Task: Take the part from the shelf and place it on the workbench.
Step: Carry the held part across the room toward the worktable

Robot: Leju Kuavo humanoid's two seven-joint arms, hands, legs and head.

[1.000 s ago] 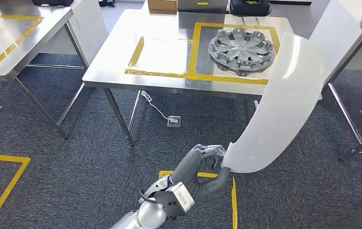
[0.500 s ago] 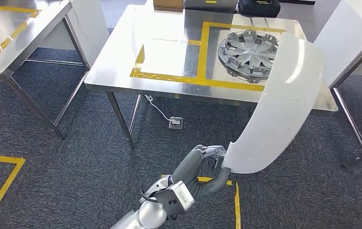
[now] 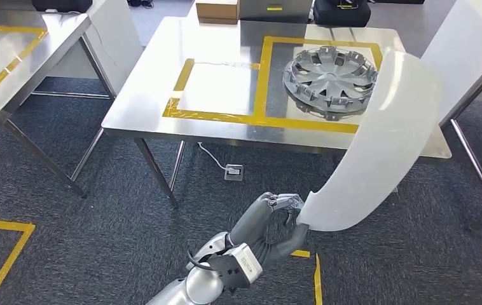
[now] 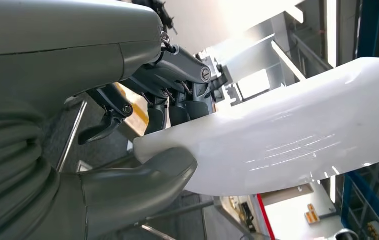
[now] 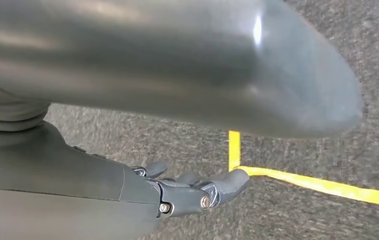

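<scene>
1. The left hand (image 3: 276, 219) grips the lower end of the panel (image 3: 378, 140), a long curved white part, with dark fingers (image 4: 177, 107) over its top face and the thumb (image 4: 142, 180) under its edge.
2. The panel is carried off the floor and rises from the hand toward the workbench (image 3: 143, 95), its upper end overlapping the bench's near right corner; held by one end, it looks ready to be swung over the top.
3. On the bench, a hubcap (image 3: 330, 73) fills the right taped square, so the free square to its left seems the likely landing spot.
4. The right hand (image 5: 187, 192) hangs over the carpet, fingers loosely extended, holding nothing.
</scene>
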